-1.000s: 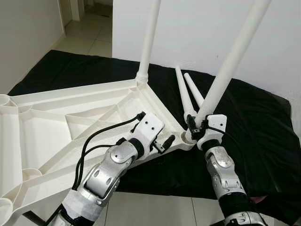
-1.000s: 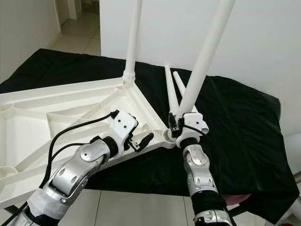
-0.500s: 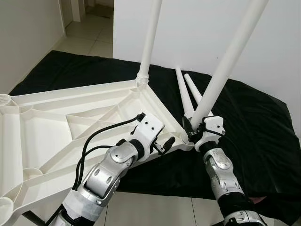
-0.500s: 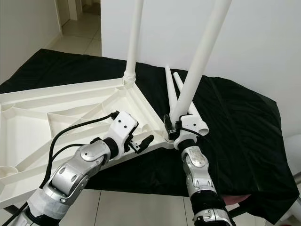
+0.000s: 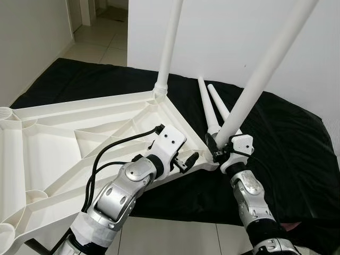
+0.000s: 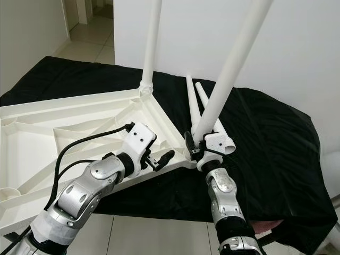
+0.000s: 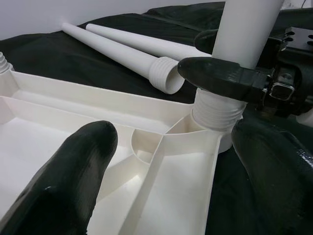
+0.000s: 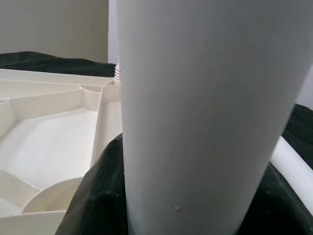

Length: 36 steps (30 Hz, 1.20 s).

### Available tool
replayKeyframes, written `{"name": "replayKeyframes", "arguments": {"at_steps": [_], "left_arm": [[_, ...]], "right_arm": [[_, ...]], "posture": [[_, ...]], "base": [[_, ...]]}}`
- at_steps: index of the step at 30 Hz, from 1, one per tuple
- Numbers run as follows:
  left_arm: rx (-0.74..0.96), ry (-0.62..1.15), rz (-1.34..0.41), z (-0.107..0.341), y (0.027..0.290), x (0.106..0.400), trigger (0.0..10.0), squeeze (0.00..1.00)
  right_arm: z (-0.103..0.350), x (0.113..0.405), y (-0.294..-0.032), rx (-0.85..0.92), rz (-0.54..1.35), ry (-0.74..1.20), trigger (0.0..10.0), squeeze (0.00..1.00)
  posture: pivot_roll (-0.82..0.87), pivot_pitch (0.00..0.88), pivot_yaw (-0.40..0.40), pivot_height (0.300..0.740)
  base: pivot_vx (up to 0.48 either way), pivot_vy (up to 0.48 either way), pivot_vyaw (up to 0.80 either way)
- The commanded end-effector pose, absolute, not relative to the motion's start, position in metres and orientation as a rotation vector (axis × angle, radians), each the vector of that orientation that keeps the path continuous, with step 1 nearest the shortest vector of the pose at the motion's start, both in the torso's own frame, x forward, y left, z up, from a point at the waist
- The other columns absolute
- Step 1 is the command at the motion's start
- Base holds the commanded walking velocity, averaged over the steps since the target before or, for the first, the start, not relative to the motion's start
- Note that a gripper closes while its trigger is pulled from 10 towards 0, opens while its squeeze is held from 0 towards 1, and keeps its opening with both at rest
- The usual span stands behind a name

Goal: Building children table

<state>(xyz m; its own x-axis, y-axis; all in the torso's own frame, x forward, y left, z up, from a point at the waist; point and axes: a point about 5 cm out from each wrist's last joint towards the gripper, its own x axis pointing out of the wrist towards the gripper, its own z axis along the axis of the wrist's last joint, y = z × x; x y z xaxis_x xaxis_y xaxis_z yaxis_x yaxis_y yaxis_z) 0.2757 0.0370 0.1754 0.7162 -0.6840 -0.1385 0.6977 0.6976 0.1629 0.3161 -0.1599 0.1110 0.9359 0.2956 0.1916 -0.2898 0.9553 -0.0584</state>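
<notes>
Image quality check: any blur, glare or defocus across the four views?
Eye views: sharp, evenly lit, no glare on the white tabletop. Left wrist view: the left gripper's near fingers are soft, the loose legs crisp. Right wrist view: the held leg sits so close it looks featureless.

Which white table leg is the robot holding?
The slanted leg at the tabletop's near corner, gripped by the right gripper. One stands fitted at the far corner; two lie loose.
</notes>
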Motion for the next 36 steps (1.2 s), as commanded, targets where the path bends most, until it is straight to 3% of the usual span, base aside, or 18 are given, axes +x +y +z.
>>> {"name": "replayKeyframes", "arguments": {"at_steps": [1, 36], "left_arm": [[0.204, 0.057, -0.859, 0.182, 0.031, 0.271, 10.0, 0.0], [0.201, 0.048, -0.853, 0.188, 0.03, 0.271, 10.0, 0.0]], "right_arm": [[0.081, 0.303, -0.16, -0.047, 0.351, -0.075, 10.0, 0.0], [0.058, 0.306, -0.17, 0.052, 0.305, 0.128, 10.0, 0.0]], "posture": [[0.04, 0.0, -0.119, 0.74], [0.05, 0.0, -0.122, 0.74]], "base": [[0.0, 0.0, 0.0], [0.0, 0.0, 0.0]]}}
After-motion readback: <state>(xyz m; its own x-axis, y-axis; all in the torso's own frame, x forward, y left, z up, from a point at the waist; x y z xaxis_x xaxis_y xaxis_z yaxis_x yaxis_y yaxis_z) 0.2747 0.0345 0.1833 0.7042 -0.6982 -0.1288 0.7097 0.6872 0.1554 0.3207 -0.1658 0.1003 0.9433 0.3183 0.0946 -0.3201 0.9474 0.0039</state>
